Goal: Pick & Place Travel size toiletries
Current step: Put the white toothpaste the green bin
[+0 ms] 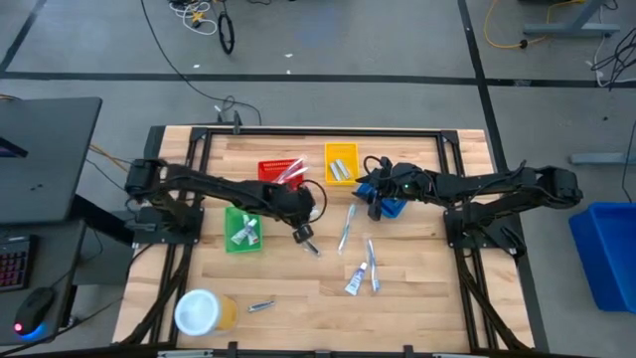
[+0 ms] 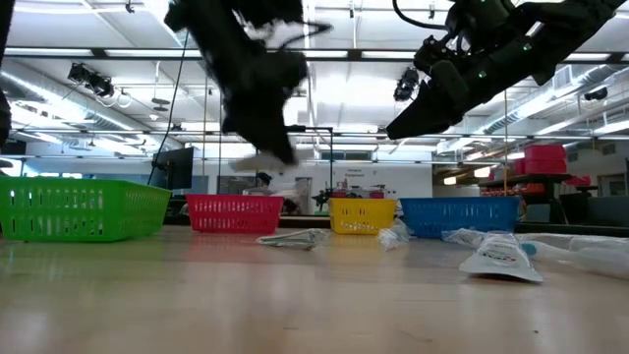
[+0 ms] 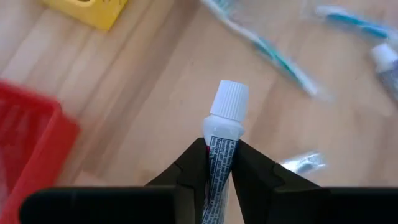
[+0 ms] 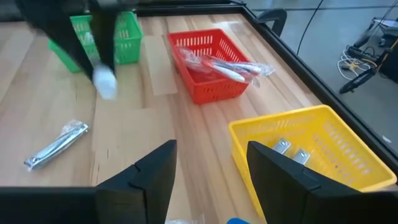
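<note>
grey floor (image 1: 397, 40), cables (image 1: 204, 15), ceiling lights (image 2: 108, 98)

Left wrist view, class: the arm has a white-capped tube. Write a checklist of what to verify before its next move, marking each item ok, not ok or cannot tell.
1. Left pincer shut on the white-capped tube: ok.
2. Tube lifted off the table: ok, low view shows it in the air.
3. Right pincer open, empty, clear of the tube: ok.
4. Green basket has room: ok.
5. Which basket the tube belongs in: cannot tell.
</note>
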Motion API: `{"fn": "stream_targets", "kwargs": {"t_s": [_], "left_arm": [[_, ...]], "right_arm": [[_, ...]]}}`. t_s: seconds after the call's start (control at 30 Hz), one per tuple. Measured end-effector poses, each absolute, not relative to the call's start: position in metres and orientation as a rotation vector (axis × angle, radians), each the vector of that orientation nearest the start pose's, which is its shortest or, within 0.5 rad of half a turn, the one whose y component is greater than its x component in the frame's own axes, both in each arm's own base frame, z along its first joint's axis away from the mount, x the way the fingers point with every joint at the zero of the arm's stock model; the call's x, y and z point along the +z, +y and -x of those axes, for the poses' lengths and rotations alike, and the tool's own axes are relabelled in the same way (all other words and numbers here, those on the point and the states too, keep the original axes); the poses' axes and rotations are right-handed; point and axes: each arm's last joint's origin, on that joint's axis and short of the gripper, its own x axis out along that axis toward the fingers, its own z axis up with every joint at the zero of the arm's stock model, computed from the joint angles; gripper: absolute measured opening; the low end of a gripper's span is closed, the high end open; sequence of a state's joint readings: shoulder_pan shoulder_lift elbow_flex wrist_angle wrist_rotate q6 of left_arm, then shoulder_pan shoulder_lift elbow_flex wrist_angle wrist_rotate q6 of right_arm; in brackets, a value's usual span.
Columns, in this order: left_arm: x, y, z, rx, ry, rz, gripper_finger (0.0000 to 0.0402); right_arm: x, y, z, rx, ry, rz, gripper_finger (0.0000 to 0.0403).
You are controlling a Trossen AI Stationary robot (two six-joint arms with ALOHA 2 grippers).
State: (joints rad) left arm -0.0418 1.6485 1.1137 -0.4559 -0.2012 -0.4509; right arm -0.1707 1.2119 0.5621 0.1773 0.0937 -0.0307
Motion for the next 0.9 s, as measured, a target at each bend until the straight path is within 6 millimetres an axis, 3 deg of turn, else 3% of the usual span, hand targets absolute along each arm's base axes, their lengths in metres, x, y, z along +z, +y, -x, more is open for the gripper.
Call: {"fn": "stream_targets", "kwargs": {"t_s": [0.2, 0.4, 0.53, 0.9], "left_arm": [[0.257, -0.022, -0.287, 0.542, 0.907, 0.462, 0.0072], [0.276, -0.037, -0.239, 0.78, 0.915, 0.565, 0.0072], [0.269, -0.045, -0.223, 0.904, 0.942, 0.594, 0.0072], [0.219, -0.045, -0.202, 1.036, 1.046, 0.658, 0.0073]], "right_arm": [[0.205, -0.044, -0.24, -0.255, 0.494, -0.005, 0.0202], [0.203, -0.044, -0.239, -0.256, 0.514, -0.018, 0.0204], [0.202, -0.044, -0.238, -0.259, 0.525, -0.031, 0.0201], [0.202, -0.043, -0.238, -0.258, 0.527, -0.031, 0.0197]]}}
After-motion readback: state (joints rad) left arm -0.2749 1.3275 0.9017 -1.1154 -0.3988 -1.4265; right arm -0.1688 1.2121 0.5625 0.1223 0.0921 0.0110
